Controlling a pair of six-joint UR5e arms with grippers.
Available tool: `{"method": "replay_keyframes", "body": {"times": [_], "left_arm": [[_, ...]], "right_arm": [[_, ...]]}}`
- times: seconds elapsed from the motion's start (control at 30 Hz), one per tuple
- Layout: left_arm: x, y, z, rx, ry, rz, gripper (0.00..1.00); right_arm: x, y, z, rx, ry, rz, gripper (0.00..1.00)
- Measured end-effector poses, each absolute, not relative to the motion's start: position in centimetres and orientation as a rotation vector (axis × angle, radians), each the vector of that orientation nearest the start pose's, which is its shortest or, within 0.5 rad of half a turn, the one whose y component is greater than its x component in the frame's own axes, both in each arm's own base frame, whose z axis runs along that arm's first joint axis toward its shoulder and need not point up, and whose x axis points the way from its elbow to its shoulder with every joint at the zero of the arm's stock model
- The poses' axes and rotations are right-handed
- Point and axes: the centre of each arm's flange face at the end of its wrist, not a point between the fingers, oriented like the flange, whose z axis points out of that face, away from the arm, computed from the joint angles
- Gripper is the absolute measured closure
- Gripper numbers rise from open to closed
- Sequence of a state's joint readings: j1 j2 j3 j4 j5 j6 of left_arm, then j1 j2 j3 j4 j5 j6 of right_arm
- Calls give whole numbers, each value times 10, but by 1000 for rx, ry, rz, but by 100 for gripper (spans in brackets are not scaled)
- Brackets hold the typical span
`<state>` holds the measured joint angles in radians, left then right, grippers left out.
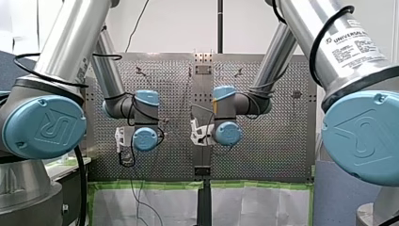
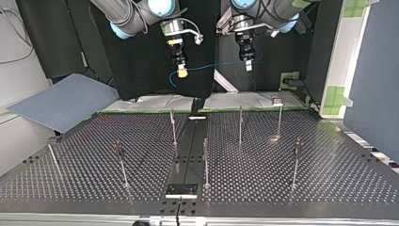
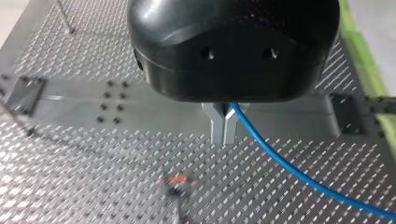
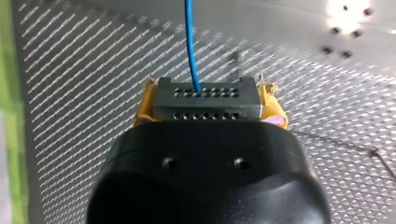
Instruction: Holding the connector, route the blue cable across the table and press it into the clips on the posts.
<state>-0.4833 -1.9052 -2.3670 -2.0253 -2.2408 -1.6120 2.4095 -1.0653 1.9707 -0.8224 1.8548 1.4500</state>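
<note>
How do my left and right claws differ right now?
My left claw has bare metal fingers; my right claw has yellow pads. The left claw pinches only the blue cable; the right claw clamps the black connector, where the cable ends. The left claw's fingers sit almost together; the right claw's are spread to the connector's width. Both are shut and held above the table, linked by the cable.

The table [image 2: 306,179] is perforated metal with a dull sheen — the posts [image 2: 240,125] thin bare metal. The cable [image 3: 289,163] has a smooth, glossy blue sheath. The connector [image 4: 205,100] is matt dark plastic; the left gripper [image 3: 224,140] has bare metal fingers [image 3: 215,126].
</note>
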Motion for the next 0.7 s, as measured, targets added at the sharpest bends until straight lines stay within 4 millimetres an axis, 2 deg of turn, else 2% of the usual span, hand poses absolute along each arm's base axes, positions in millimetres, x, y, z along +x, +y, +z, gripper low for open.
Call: {"method": "replay_keyframes", "body": {"times": [0.17, 0.43, 0.7], "left_arm": [[322, -236, 130, -265, 1535, 125, 100], [350, -229, 178, -436, 1439, 112, 100], [375, -211, 223, -539, 1362, 161, 100]], "right_arm": [[483, -285, 153, 1687, -786, 1545, 100], [501, -295, 215, 1659, -726, 1656, 100], [516, -303, 243, 1686, -686, 1718, 100]]}}
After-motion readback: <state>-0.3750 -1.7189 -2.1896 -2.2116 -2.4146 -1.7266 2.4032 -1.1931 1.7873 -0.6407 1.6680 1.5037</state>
